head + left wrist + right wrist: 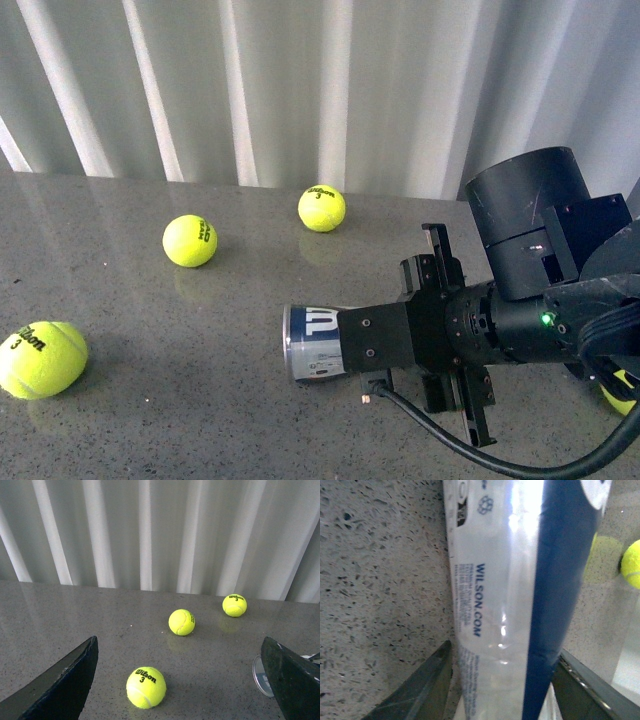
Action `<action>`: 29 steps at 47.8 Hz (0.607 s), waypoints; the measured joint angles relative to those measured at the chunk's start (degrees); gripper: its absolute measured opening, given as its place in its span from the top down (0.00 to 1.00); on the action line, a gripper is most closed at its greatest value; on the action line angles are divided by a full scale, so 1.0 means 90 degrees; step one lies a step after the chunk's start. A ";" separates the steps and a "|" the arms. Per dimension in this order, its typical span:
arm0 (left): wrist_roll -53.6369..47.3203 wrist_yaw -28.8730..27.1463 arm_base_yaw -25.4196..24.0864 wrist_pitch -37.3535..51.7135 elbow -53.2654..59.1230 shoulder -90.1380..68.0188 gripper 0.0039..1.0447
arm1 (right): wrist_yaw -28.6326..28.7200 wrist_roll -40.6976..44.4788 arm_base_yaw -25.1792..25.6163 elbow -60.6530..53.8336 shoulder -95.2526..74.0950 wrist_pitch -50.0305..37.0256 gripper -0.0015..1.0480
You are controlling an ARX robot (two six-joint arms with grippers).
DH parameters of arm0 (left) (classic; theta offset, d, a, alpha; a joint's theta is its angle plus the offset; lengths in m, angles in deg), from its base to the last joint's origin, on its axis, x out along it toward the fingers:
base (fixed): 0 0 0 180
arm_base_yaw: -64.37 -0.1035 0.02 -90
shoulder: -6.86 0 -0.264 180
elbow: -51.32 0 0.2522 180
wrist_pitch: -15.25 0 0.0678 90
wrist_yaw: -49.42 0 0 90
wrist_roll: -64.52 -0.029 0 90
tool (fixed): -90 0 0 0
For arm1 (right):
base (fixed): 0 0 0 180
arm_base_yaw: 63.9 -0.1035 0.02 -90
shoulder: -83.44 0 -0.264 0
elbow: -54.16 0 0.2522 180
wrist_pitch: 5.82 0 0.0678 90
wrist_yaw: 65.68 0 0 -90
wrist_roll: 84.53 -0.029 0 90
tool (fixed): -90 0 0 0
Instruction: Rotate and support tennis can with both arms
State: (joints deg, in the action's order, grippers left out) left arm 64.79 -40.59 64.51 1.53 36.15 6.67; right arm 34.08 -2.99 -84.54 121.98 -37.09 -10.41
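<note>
The tennis can [315, 343] lies on its side on the grey table, its blue-and-white label and silver rim facing left. My right gripper [385, 345] reaches in from the right and is shut on the can. In the right wrist view the can [515, 600] fills the space between both fingers [420, 692]. My left gripper [182, 680] is open and empty above the table; its two black fingers [65, 680] frame a tennis ball. The can's silver rim [260, 676] shows beside its far finger. The left arm does not show in the front view.
Four yellow tennis balls lie on the table in the front view: near left [42, 359], middle [190, 241], further back [322, 208] and at the right edge. White pleated curtains [300, 90] hang behind the table. A ball [632, 562] shows past the can in the right wrist view.
</note>
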 joint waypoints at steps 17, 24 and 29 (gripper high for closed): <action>0.0000 0.0000 0.0000 0.0000 0.0000 0.0000 0.06 | 0.0238 -0.1588 -0.0199 -0.0206 0.0736 0.0311 0.07; 0.0000 0.0000 0.0000 0.0000 0.0000 0.0000 0.06 | 0.0389 -0.2414 -0.0223 -0.0267 0.1384 0.0607 0.07; 0.0000 0.0000 0.0000 0.0000 0.0000 0.0000 0.06 | 0.0449 -0.2832 -0.0214 -0.0340 0.1702 0.0685 0.07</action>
State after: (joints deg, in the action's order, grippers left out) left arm 64.79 -40.59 64.51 1.53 36.15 6.67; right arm 38.12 -28.47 -86.47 118.92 -21.77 -4.24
